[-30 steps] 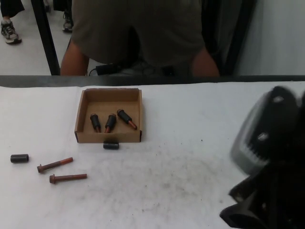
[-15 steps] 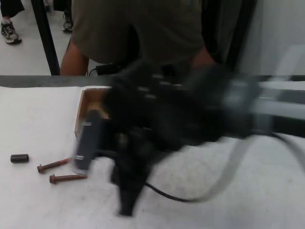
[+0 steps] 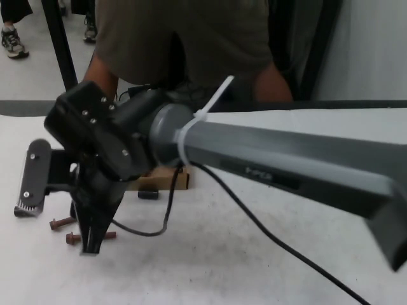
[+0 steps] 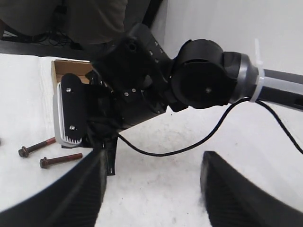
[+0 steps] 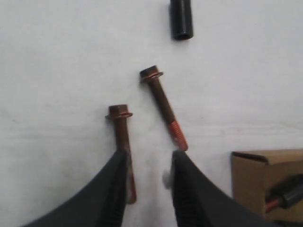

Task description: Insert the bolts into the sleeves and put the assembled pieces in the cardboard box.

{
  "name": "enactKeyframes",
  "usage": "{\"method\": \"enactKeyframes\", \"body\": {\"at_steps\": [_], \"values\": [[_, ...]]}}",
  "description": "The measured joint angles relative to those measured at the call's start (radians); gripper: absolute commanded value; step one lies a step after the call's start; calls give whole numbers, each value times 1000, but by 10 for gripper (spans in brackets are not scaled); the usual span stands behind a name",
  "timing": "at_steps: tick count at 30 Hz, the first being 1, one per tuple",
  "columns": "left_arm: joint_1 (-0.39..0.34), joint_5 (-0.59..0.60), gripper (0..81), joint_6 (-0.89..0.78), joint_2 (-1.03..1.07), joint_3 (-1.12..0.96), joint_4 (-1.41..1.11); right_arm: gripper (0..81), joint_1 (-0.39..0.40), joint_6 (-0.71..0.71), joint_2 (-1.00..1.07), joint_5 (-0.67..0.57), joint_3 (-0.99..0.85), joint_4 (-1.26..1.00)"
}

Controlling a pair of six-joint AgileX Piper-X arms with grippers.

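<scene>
Two rusty bolts lie side by side on the white bench, with a loose black sleeve beyond their heads. My right gripper hangs open just above the bolts' threaded ends, one finger overlapping the nearer bolt. In the high view the right gripper is at the bench's left, in front of the cardboard box. A second sleeve lies against the box's front wall. An assembled piece lies in the box. My left gripper is open, nearer the front, facing the right arm.
The right arm's long grey link crosses the bench from the right, hiding most of the box. Its black cable trails over the middle of the bench. Open white surface lies in front and to the right.
The right arm has swung from the bench's right edge across to the left and come down over the two bolts, covering the box. The bolts and sleeves have not moved.
</scene>
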Motion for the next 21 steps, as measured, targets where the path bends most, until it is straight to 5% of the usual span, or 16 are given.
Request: {"method": "enactKeyframes", "body": {"at_steps": [21], "values": [[0,2,552,0,0,0,0,303,9,-22,89,-28,-5,-39]]}}
